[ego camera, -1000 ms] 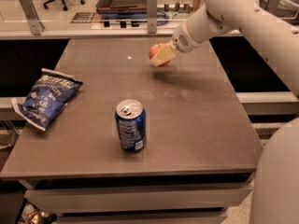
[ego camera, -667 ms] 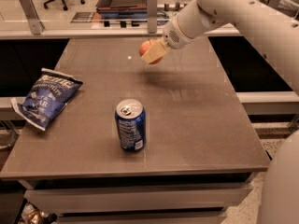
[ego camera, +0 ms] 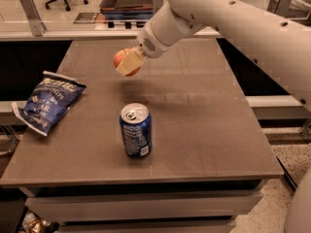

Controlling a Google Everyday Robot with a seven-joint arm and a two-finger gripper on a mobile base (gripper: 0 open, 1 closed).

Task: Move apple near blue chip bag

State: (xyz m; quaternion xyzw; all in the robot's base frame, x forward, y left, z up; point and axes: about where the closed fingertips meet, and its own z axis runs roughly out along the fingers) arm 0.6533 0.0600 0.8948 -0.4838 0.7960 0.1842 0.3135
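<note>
My gripper (ego camera: 127,63) is shut on the red-orange apple (ego camera: 122,58) and holds it in the air above the far middle of the brown table (ego camera: 204,130). A cream fingertip (ego camera: 129,64) covers the apple's front. The blue chip bag (ego camera: 47,102) lies crinkled at the table's left edge, partly hanging over it, well to the left of and nearer than the apple. The white arm (ego camera: 233,18) reaches in from the upper right.
A blue soda can (ego camera: 135,130) stands upright in the middle of the table, nearer than the apple. A counter with a glass divider (ego camera: 73,23) runs behind the table. The table's front edge is near the bottom.
The gripper has carried the apple to the left and a little nearer, toward the chip bag's side. The can and the bag have not moved.
</note>
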